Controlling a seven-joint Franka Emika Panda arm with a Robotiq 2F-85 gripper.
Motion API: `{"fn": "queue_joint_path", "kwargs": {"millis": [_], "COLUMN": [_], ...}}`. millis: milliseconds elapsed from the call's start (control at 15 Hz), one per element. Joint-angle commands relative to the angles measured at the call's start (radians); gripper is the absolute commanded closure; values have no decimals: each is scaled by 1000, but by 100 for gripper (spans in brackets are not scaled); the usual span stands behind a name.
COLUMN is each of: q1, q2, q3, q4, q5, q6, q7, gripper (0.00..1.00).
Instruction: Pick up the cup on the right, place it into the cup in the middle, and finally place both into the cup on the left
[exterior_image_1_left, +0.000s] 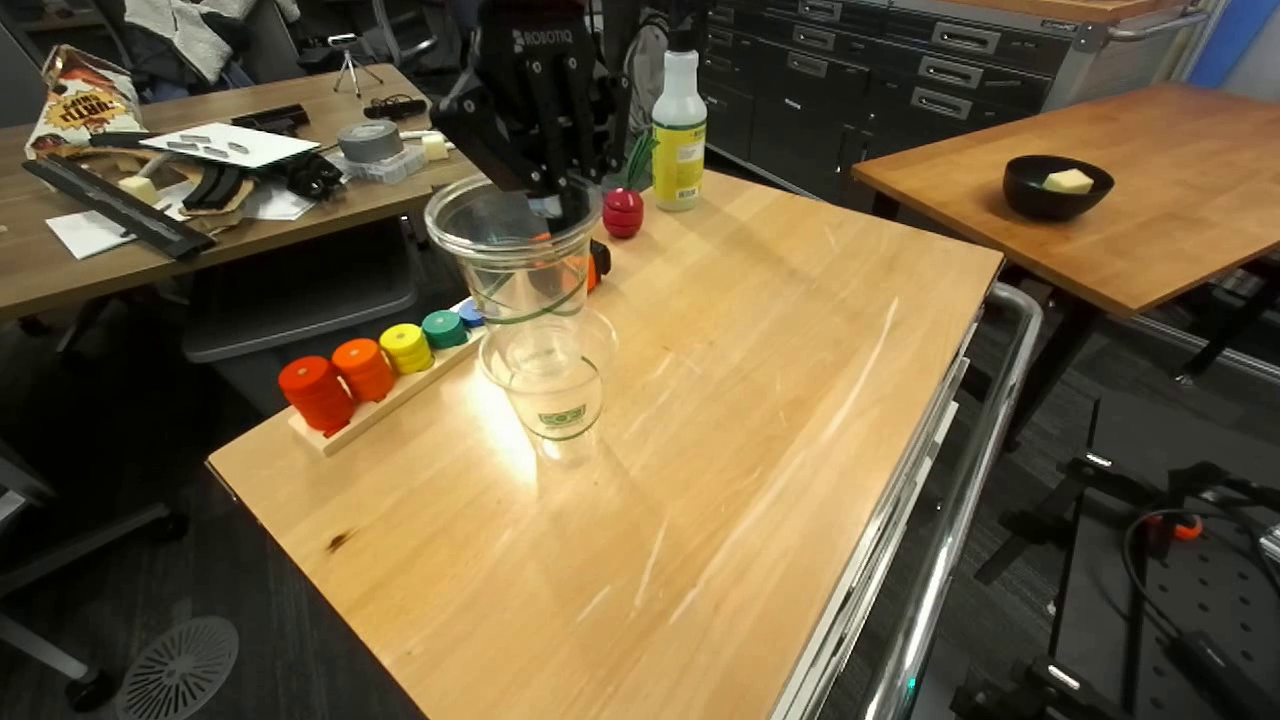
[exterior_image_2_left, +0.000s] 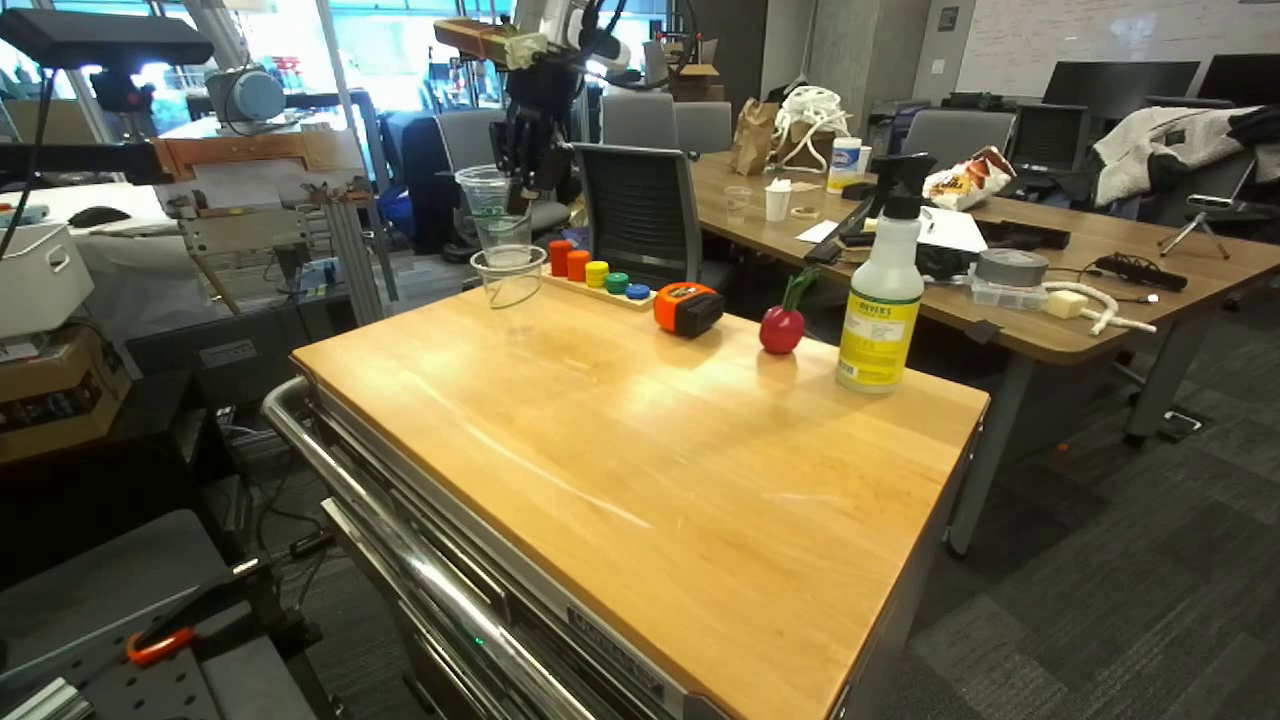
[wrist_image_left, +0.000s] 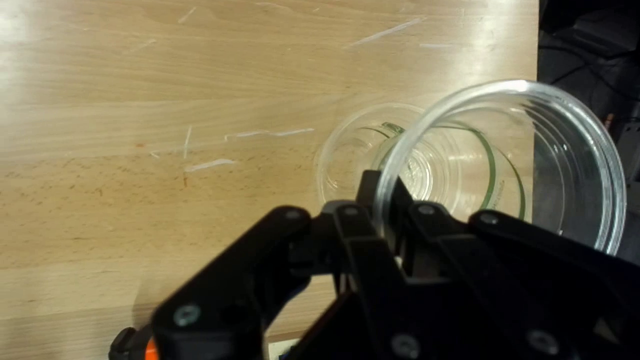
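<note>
Along one edge of the wooden tabletop (exterior_image_1_left: 750, 350) runs a metal rail (exterior_image_1_left: 970, 490); loose items stand toward the opposite edge. Black gripper (wrist_image_left: 384, 200) hangs over that side, fingers down, jaws nearly together with clear plastic pinched between. Spray bottle (exterior_image_2_left: 882, 310), yellow label, upright by one corner of the edge opposite the rail. Disc stacker (exterior_image_1_left: 405, 350) lies along the same edge toward its other corner, red discs outermost, then orange, yellow, green, blue. Held cups (exterior_image_1_left: 510, 285), clear, rim doubled as with two nested: wall clamped at the rim, one finger inside, one outside (wrist view); body off toward the tabletop edge farthest from the bottle. Lower cup (exterior_image_1_left: 555, 400), also clear, upright on the wood inward of the red discs' corner, below the jaws and apart from them. Held base overlaps its mouth in both exterior views; whether it sits inside, cannot tell. Tape measure (exterior_image_2_left: 685, 308), orange and black, near the stacker's edge, past the blue discs. Radish (exterior_image_2_left: 781, 330), red with green leaves, same edge, between tape measure and bottle.
</note>
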Motion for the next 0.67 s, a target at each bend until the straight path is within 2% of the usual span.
{"fn": "queue_joint_path", "kwargs": {"millis": [0,200,267,333,600], "q1": [-7,-13,-13,-16,-16], "q2": [20,34,37,39,27], "q3": [-4,-4,-3,0,5], "q4": [26,25,25,27,27], "q5": [-15,-9,-8,-1,6], "q6": [-11,-1,2,-7,-19], "q7": [-31,-53,-59,-69,-92], "gripper": [98,97,69,68,38]}}
